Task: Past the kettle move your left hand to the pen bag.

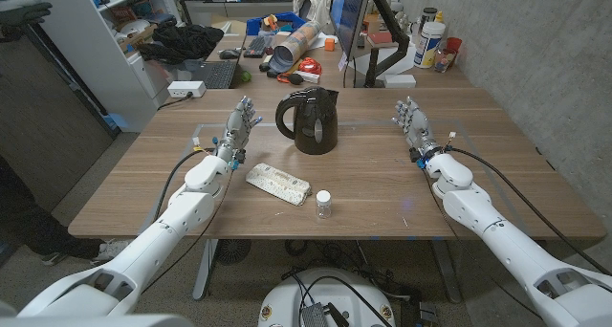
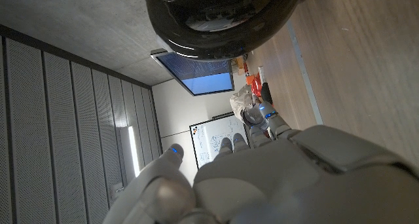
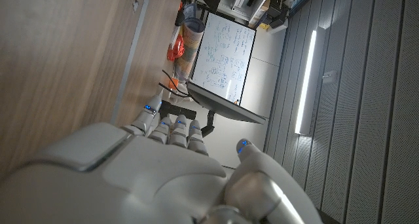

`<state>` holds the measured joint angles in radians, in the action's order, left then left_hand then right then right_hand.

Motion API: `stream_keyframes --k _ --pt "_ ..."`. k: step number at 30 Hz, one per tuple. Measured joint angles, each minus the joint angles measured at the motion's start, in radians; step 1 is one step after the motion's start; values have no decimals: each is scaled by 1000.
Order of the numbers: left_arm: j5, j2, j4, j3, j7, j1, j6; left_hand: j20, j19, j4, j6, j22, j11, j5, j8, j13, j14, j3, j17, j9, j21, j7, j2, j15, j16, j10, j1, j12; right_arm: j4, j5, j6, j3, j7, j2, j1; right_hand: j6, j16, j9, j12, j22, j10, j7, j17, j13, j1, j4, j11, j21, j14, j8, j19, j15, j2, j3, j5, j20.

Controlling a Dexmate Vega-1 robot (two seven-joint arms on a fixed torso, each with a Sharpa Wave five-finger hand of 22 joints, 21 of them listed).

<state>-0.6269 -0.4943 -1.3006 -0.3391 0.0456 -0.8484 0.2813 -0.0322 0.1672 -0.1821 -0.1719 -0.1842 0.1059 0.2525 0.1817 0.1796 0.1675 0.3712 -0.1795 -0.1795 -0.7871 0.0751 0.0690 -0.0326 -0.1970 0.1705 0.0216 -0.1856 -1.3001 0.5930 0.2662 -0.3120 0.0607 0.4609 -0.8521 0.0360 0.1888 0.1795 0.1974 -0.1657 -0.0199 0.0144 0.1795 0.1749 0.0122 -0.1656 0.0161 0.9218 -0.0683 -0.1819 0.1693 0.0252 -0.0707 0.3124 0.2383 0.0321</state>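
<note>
— Wooden desk (image 1: 382,188) first, since it carries everything. What stands on it?

— A black kettle (image 1: 311,121) near the middle toward the back, upright, handle toward the robot's left. In front of it lies the pen bag (image 1: 278,183), a pale, speckled pouch set at a slant, and just beside that a small clear jar (image 1: 324,205) with a white lid.

— And the hands?

— In the head view the left hand (image 1: 236,133) sits left of the kettle and behind the pen bag, apart from both, fingers spread and holding nothing. The right hand (image 1: 414,123) is well off to the kettle's right, fingers likewise apart and empty.

— Do the wrist cameras add anything?

— The left wrist view shows the kettle's (image 2: 219,18) glossy side close beyond the left hand's (image 2: 262,178) fingertips. The right wrist view shows a whiteboard (image 3: 226,57) with writing too small to read. No label on the kettle or bag is legible.
</note>
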Motion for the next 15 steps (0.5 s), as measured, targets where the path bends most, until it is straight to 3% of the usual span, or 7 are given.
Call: stream_keyframes --k 15 --pt "86 55 -13 83 39 -22 -30 0 0 0 1 0 0 0 4 0 0 0 0 0 -1 11 0 0 0 0 0 0 0 -160 -68 175 105 -145 -24 0 0 0 0 0 0 0 0 0 0 0 0 6 0 0 0 0 0 0 0 0"
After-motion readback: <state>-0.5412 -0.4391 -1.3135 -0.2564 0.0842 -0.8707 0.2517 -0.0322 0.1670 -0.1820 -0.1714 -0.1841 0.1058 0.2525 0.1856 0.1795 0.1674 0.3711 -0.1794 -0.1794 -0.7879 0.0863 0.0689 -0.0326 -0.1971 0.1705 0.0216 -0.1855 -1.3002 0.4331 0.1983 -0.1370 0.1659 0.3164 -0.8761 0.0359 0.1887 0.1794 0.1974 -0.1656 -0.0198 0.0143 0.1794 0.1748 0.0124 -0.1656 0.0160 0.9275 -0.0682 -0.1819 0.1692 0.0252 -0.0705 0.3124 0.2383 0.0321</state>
